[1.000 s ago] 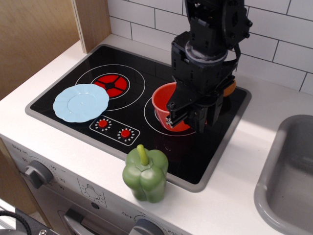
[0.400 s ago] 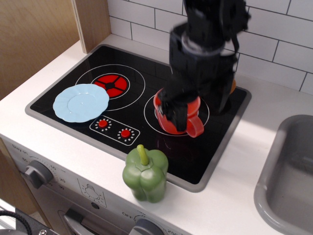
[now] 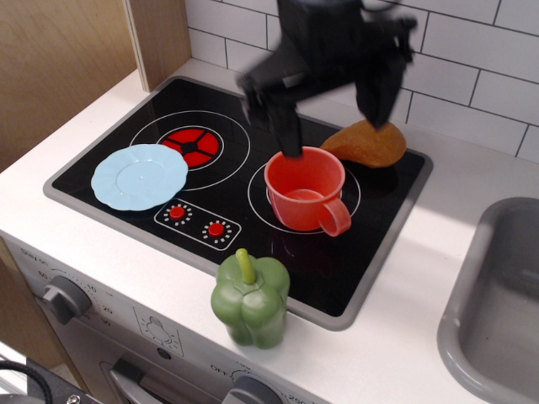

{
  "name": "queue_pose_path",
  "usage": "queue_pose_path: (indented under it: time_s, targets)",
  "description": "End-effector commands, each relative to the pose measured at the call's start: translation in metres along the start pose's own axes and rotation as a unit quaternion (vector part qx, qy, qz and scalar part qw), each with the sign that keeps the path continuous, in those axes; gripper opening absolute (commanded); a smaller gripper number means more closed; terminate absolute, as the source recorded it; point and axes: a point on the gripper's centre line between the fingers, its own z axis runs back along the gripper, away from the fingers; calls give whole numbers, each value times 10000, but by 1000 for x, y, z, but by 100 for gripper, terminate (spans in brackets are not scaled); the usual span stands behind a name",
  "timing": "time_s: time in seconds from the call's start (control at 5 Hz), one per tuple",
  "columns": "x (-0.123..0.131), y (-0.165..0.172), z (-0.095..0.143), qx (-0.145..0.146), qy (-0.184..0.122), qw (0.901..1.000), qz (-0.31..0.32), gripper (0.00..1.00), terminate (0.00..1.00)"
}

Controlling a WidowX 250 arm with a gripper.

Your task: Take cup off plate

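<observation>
The orange-red cup (image 3: 304, 188) stands upright on the right burner of the black toy hob (image 3: 109, 143), its loop handle pointing to the front right. The light blue plate (image 3: 140, 176) lies bare on the hob's front left, well apart from the cup. My gripper (image 3: 333, 124) is motion-blurred just above and behind the cup, jaws spread and empty. One dark finger (image 3: 289, 135) hangs close over the cup's back rim.
A green pepper (image 3: 251, 299) stands on the white counter in front of the hob. An orange-brown food piece (image 3: 369, 144) lies at the hob's back right. A grey sink (image 3: 497, 303) is at the right, a wooden panel (image 3: 160, 38) at the back left.
The gripper set the cup down on the right burner, let go of it, and rose up and back. The cup now stands free.
</observation>
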Motion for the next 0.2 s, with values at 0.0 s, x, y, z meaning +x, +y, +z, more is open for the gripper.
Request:
queue_pose_path:
  time_s: [0.0]
  targets:
    - [3, -5, 16, -224, -133, 9997, 4, 100, 100]
